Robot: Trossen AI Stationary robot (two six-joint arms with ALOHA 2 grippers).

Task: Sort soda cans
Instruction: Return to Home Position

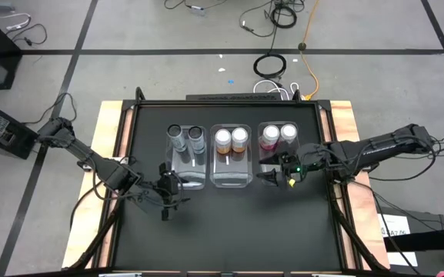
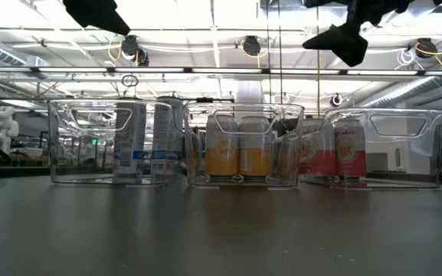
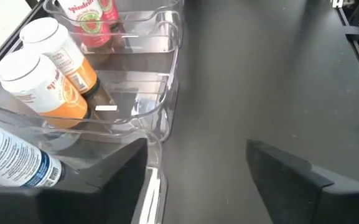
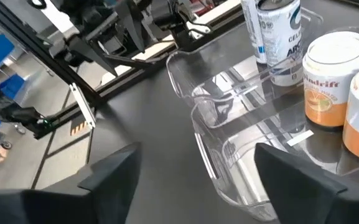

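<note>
Three clear bins stand side by side mid-table. The left bin (image 1: 187, 178) holds two grey-silver soda cans (image 1: 185, 138), the middle bin (image 1: 232, 178) two orange cans (image 1: 230, 140), and the right bin (image 1: 262, 154) two pink cans (image 1: 278, 135). All cans stand upright at the far ends of their bins. My left gripper (image 1: 168, 191) hovers open just off the left bin's near end, with nothing between its fingers (image 3: 104, 180). My right gripper (image 1: 272, 176) hovers open over the right bin's near end, also with nothing in it (image 4: 198, 180).
The near halves of all three bins hold nothing. Bare black tabletop (image 1: 229, 231) stretches from the bins to the near edge. Wooden rails (image 1: 110, 154) run along the table's left and right sides. Cables lie on the floor beyond the far edge.
</note>
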